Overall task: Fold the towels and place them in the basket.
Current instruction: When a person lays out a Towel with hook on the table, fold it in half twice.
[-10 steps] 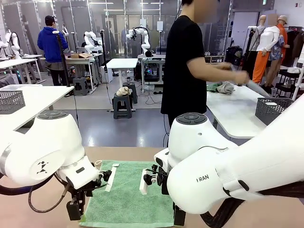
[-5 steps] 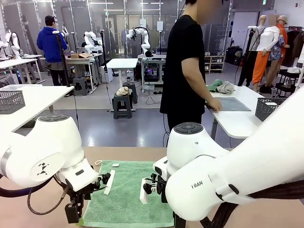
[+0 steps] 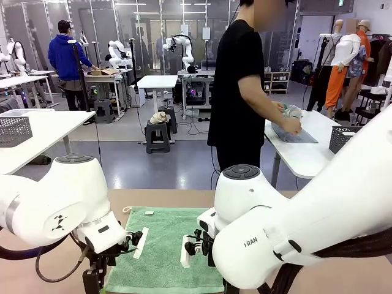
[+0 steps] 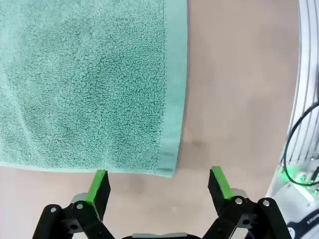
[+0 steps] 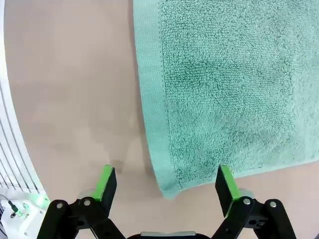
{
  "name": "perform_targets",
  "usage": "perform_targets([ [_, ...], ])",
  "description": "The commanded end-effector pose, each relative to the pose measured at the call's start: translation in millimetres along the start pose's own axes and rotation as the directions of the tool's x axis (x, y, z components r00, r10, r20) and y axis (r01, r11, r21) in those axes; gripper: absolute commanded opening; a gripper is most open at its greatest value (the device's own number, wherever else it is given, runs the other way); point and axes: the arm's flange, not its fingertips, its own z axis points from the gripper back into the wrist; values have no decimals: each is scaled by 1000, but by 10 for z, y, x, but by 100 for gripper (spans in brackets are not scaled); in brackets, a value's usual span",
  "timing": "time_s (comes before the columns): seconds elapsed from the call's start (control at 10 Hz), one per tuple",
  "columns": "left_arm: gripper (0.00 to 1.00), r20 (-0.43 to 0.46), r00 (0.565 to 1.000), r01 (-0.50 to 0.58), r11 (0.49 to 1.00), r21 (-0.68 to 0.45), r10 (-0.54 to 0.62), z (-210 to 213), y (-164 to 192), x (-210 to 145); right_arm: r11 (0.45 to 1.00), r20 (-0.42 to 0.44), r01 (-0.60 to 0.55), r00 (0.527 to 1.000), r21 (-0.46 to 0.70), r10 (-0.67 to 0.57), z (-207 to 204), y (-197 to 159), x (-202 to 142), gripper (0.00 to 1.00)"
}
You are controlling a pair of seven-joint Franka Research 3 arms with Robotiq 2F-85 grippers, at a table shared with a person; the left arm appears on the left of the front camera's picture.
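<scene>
The tan surface (image 3: 177,197) is overlain by the mint green rectangular terry towel (image 3: 165,245), spread flat and unfolded. Over the towel's two near corners, the left gripper (image 4: 158,175) and right gripper (image 5: 166,173) are held wide open, empty. The first fold is not yet in hand; next, each corner must be straddled and pinched.
</scene>
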Motion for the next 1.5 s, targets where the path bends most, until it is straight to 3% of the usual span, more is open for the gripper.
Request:
perform_targets([
  [0.0,100,12,1000,20,999,-29,-20,-111,-85,-61,1000,10,-11,1000,8,11,-15,-21,-21,100],
  [0.5,100,9,999,32,998,-55,-31,-209,-93,-30,1000,2,-13,1000,10,13,-43,-28,-63,100],
  [0.8,100,9,999,32,999,-14,-32,-184,-100,-36,1000,5,-20,1000,6,20,-50,-38,-75,100],
  [0.9,100,1,999,38,999,13,-38,-175,-105,-38,1000,8,-26,1000,-3,26,-47,-42,-81,88],
  [1.0,80,-5,999,42,999,26,-41,-166,-107,-36,1000,11,-22,1000,0,22,-48,-46,-87,80],
  [1.1,80,-10,999,42,999,35,-41,-160,-105,-34,1000,13,-20,1000,-1,20,-44,-50,-90,69],
  [1.2,60,-14,999,45,998,37,-45,-158,-103,-33,1000,11,-21,1000,3,21,-38,-48,-80,60],
  [1.3,75,-14,999,52,998,32,-51,-159,-102,-27,1000,10,-19,1000,5,19,-33,-50,-70,49],
  [1.4,40,-15,998,55,998,32,-54,-159,-101,-24,1000,15,-19,1000,3,19,-27,-46,-63,40],
])
